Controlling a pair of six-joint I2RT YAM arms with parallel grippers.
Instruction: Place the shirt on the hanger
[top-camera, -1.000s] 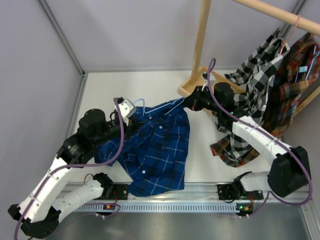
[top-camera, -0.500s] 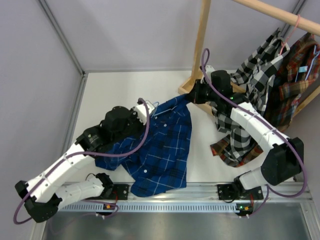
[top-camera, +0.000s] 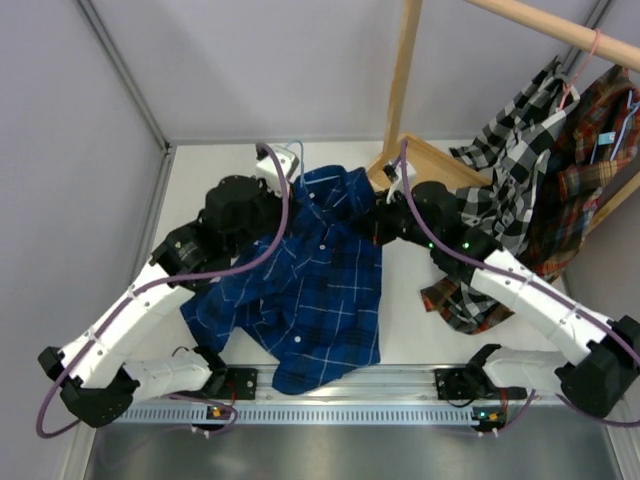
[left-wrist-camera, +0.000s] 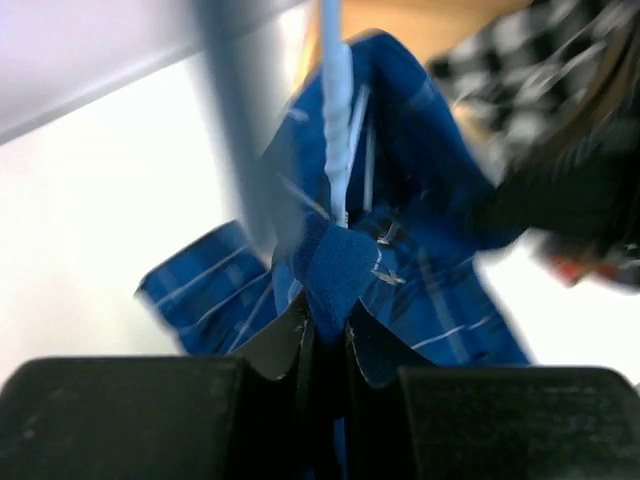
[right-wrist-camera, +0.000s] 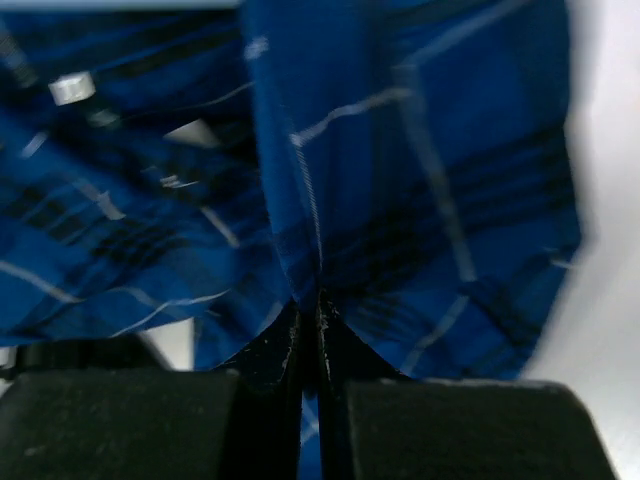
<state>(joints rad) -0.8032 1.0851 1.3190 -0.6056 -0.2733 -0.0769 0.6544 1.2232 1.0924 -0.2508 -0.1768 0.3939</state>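
Observation:
The dark blue plaid shirt (top-camera: 325, 290) hangs lifted between both arms, its lower part trailing on the white table toward the front rail. My left gripper (top-camera: 285, 192) is shut on the shirt's collar fold (left-wrist-camera: 335, 265), with the light-blue hanger's wire (left-wrist-camera: 335, 110) rising just beyond the pinched cloth. My right gripper (top-camera: 378, 222) is shut on the shirt's right edge (right-wrist-camera: 330, 220). Most of the hanger is hidden under the cloth; only a thin bit (top-camera: 298, 150) shows by the left wrist.
A wooden rack post (top-camera: 403, 75) and its base (top-camera: 440, 165) stand behind the right gripper. A black-and-white checked shirt (top-camera: 505, 215) and a red-brown plaid shirt (top-camera: 585, 175) hang on the rack rail at right. The grey wall frame (top-camera: 150, 210) bounds the left.
The left gripper has carried its part of the shirt toward the back of the table. The left arm swung up and right; the right gripper came down-left from the rack base, drawing the shirt upright.

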